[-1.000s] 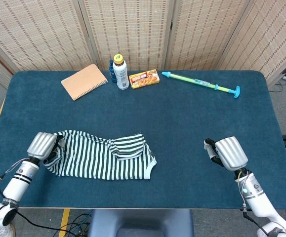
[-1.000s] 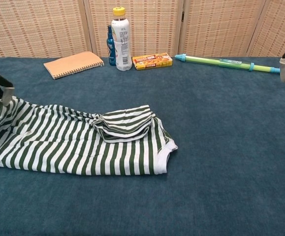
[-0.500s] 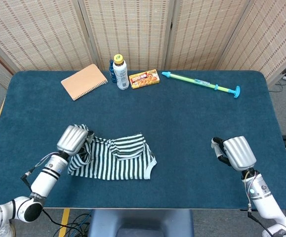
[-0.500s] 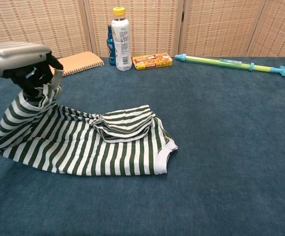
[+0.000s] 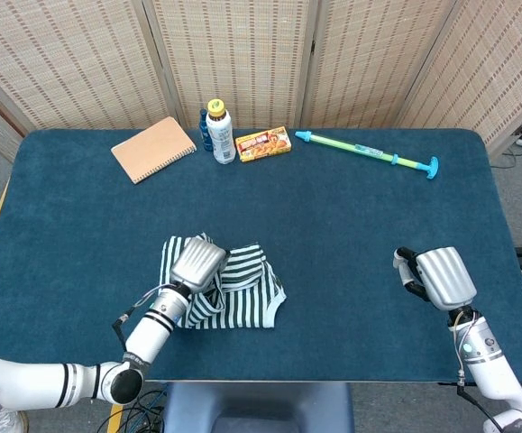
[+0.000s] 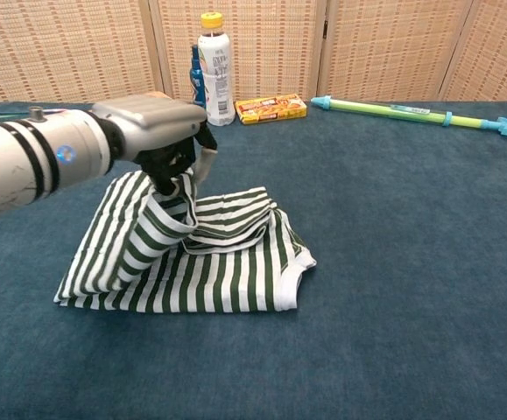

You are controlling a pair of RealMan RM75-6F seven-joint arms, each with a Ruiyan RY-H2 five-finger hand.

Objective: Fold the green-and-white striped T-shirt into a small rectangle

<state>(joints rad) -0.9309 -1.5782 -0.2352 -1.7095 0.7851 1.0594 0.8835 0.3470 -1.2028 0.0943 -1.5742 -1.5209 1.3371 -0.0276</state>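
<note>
The green-and-white striped T-shirt [image 5: 247, 298] [image 6: 227, 262] lies near the front middle of the table, partly doubled over. My left hand [image 5: 199, 264] [image 6: 161, 131] grips its left end and holds that end lifted above the middle of the shirt, so the cloth arches over itself. My right hand [image 5: 436, 278] hovers over the table's right front, far from the shirt, holding nothing; its fingers are curled under and hard to read. The chest view does not show the right hand.
Along the back edge stand a tan spiral notebook [image 5: 153, 149], a white bottle with a yellow cap [image 5: 219, 132] beside a small blue bottle, an orange snack box [image 5: 263, 143] and a green-and-blue water pump toy [image 5: 369, 153]. The blue table [image 5: 351, 234] fronts wicker screens.
My left hand has carried the shirt's left end up and rightward over the middle, shortening the shirt. The right hand has drifted slightly right.
</note>
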